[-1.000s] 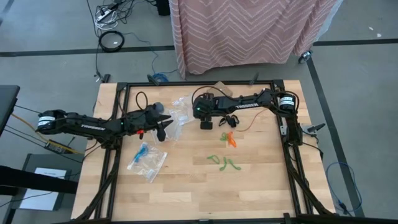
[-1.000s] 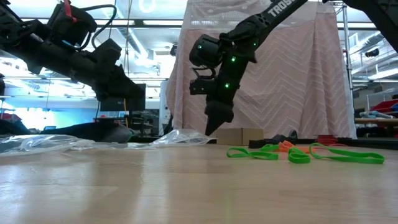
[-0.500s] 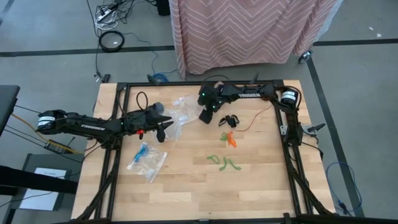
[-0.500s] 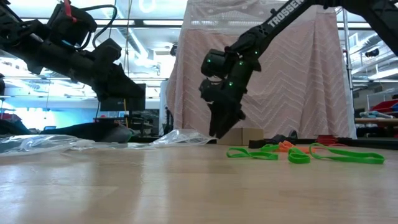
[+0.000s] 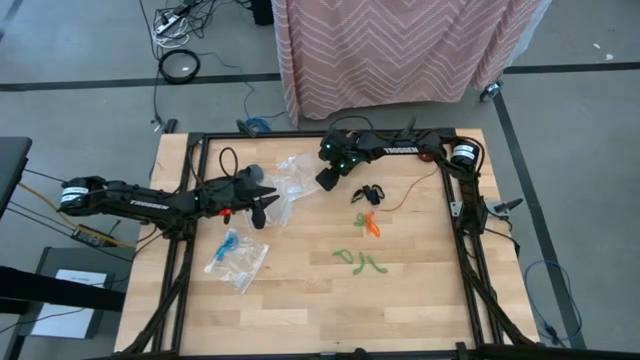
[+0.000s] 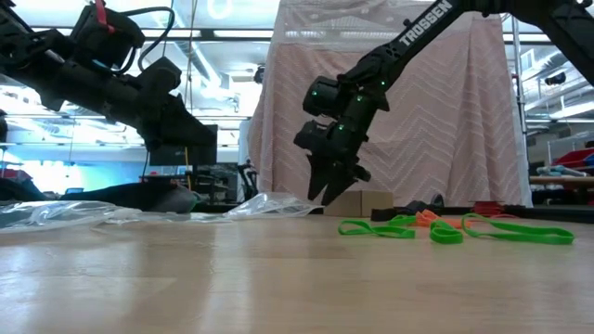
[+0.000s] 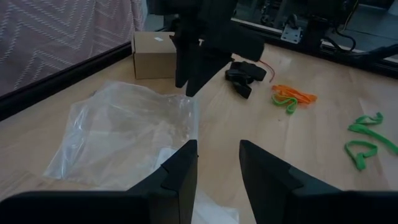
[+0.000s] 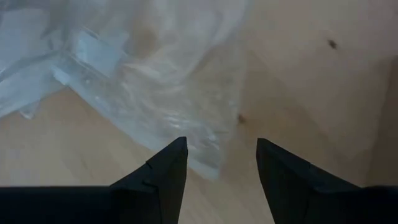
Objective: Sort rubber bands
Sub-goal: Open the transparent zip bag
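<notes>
Fingers of the right gripper [image 8: 216, 163] stand parted and empty just above the edge of the crumpled clear plastic zip bag [image 8: 134, 74]. I judge I should pinch one layer only. Black rubber bands [image 5: 369, 192], orange [image 5: 368, 224] and green [image 5: 360, 261] loops lie to the right of it. The left gripper [image 7: 216, 163] waits, parted, empty.
</notes>
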